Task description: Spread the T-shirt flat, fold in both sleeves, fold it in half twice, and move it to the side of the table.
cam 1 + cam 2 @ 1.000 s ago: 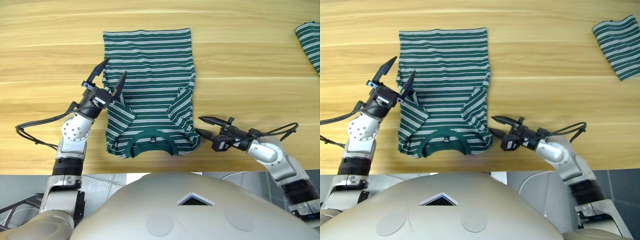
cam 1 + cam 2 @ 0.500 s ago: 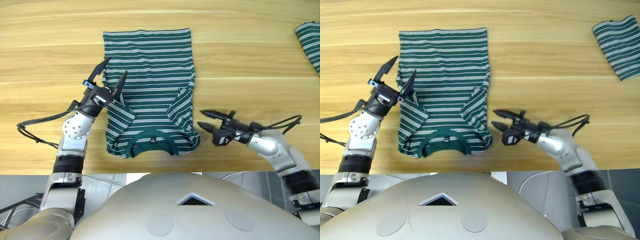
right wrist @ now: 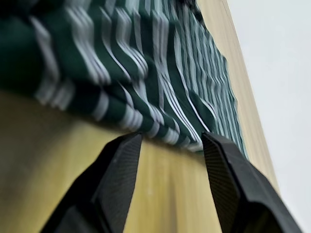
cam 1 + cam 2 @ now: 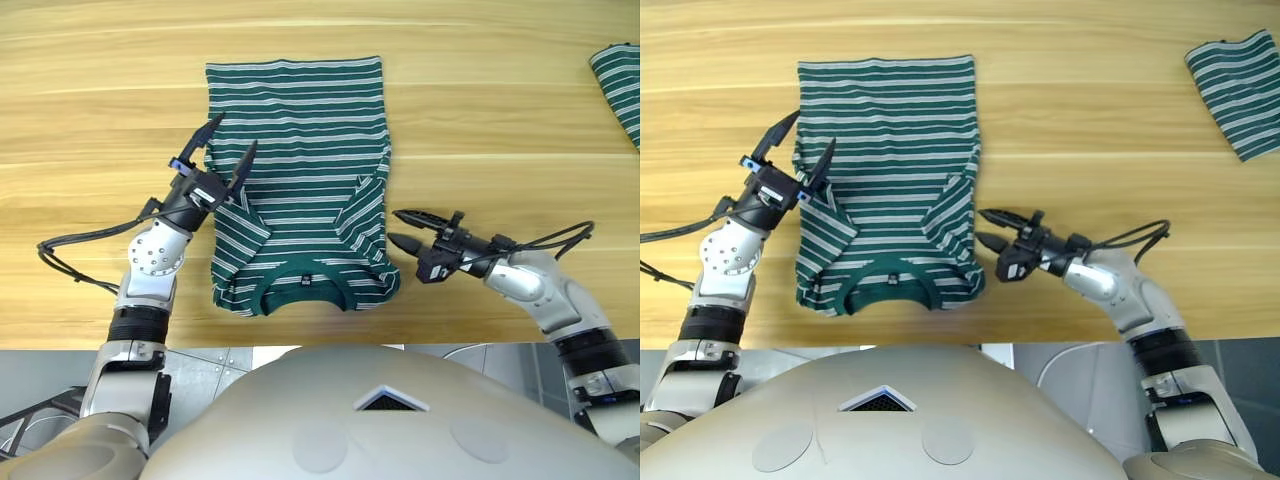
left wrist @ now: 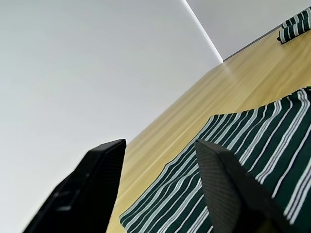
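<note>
Now, L gripper (image 4: 232, 135) is hovering over the T-shirt's (image 4: 300, 170) left edge, fingers partly spread, gripping nothing. R gripper (image 4: 395, 226) is pointing at the T-shirt's right edge, just beside it, also partly open & empty. T-shirt is lying flat, sleeves folded in. Bare table (image 4: 480, 100) is stretching right of it, w/ another striped garment (image 4: 1235, 90) lying well apart.

A: What does everything rest on?
B: A long light-wood table (image 4: 480, 120) with streaky grain, running side to side.
A: And around it?
B: There's grey tiled floor (image 4: 215, 358) below its near edge — and beyond the far edge, a plain pale wall (image 5: 97, 58) meeting another at a corner.
</note>
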